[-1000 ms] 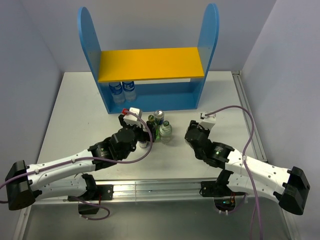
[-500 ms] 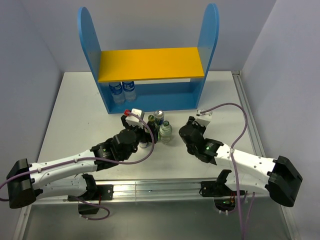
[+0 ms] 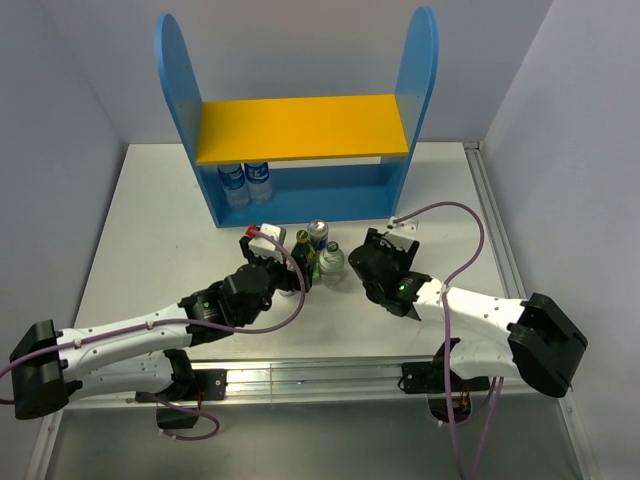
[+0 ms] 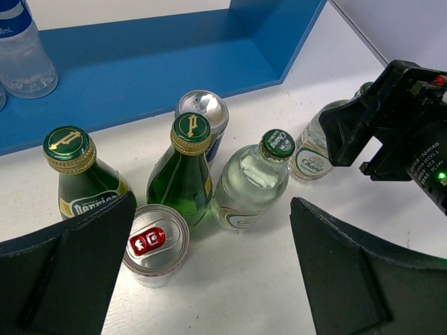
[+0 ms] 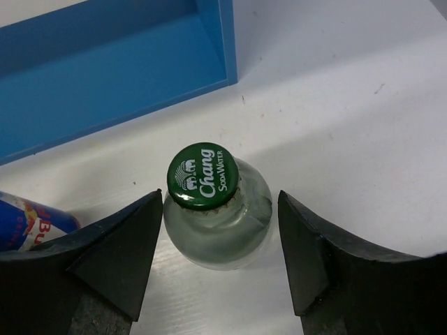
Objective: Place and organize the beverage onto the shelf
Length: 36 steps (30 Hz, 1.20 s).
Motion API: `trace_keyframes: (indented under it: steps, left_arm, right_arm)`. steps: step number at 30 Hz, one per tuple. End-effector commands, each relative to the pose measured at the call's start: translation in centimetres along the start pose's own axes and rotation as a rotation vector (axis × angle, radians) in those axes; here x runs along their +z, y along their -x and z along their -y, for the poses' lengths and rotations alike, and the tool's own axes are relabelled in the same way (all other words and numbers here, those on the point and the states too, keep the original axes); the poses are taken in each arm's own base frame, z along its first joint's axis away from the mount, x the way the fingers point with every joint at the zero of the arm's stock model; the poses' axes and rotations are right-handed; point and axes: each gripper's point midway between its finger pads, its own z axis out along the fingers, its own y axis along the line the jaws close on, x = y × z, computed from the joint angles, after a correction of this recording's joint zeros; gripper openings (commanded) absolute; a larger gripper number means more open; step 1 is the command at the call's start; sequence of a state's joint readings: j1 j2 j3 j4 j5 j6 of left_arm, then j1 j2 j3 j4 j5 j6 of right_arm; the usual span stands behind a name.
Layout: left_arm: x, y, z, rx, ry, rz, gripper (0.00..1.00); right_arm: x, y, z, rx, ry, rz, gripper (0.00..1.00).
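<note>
Right fingers (image 5: 119, 258) stand parted, one to each side of a clear glass bottle (image 5: 216, 223) with a green cap, not clenched on it. The 9 o'clock pad looks to be touching the glass or all but touching; the 3 o'clock pad stands just off it. Judgement: the step in hand is the grasp of this bottle. It sits nearly centred, so close slowly so that both pads meet the glass together, and take it on the body below the cap, since round glass may tip under a one-sided push. A blue can (image 5: 28, 223) is just beside at 9 o'clock; lift straight up before any sideways travel. Left fingers (image 4: 70, 272) are released wide over the rest of the cluster, with green bottles (image 4: 185, 174) and a second can (image 4: 155, 244) among it, close to the right arm; they should hold off. The drinks stand on the desk (image 3: 150, 230) at 6 o'clock of the shelf (image 3: 175, 80), so the carry goes toward 12 o'clock.
</note>
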<state>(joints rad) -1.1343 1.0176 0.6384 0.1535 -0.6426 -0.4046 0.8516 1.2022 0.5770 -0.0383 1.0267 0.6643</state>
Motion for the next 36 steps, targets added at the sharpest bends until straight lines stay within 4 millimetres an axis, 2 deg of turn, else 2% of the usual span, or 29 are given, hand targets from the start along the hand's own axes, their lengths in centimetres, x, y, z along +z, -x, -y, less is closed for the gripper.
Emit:
trace_keyframes:
  steps: [1, 12, 17, 20, 22, 26, 29, 33, 34, 36]
  left_arm:
    - [-0.4, 1.1, 0.7, -0.025, -0.033, 0.037, 0.99]
    - [-0.4, 0.5, 0.2, -0.017, -0.018, 0.032, 0.99]
    - [-0.3, 0.2, 0.1, -0.009, -0.015, 0.027, 0.99]
    - [-0.2, 0.0, 0.1, -0.005, -0.015, 0.023, 0.99]
    - [0.0, -0.1, 0.2, 0.001, -0.013, 0.02, 0.99]
    - [0.1, -0.2, 0.2, 0.003, -0.011, 0.018, 0.99]
    - [0.2, -0.3, 0.2, 0.009, -0.008, 0.015, 1.0]
    - [0.2, -0.4, 0.2, 0.012, -0.004, 0.013, 1.0]
    - [0.3, -0.4, 0.1, 0.013, -0.002, 0.011, 0.99]
    - [0.4, -0.5, 0.2, 0.017, -0.001, 0.009, 0.99]
  right_arm:
    - [0.6, 1.3, 0.5, 0.03, -0.053, 0.033, 0.73]
    - [1.6, 3.7, 0.1, 0.025, -0.09, 0.085, 0.67]
    - [2.2, 4.3, 0.6, 0.034, -0.115, 0.094, 0.67]
    - [2.3, 5.2, 0.8, 0.036, -0.12, 0.115, 0.76]
    - [2.3, 5.8, 0.7, 0.047, -0.116, 0.124, 0.86]
    - [2.5, 6.4, 0.4, 0.041, -0.11, 0.134, 0.96]
    - [2.7, 6.7, 0.4, 0.042, -0.108, 0.139, 0.96]
    - [3.4, 6.6, 0.6, 0.044, -0.121, 0.133, 0.91]
    - [3.6, 6.6, 0.7, 0.046, -0.127, 0.132, 0.89]
    - [3.9, 6.5, 0.8, 0.049, -0.126, 0.127, 0.79]
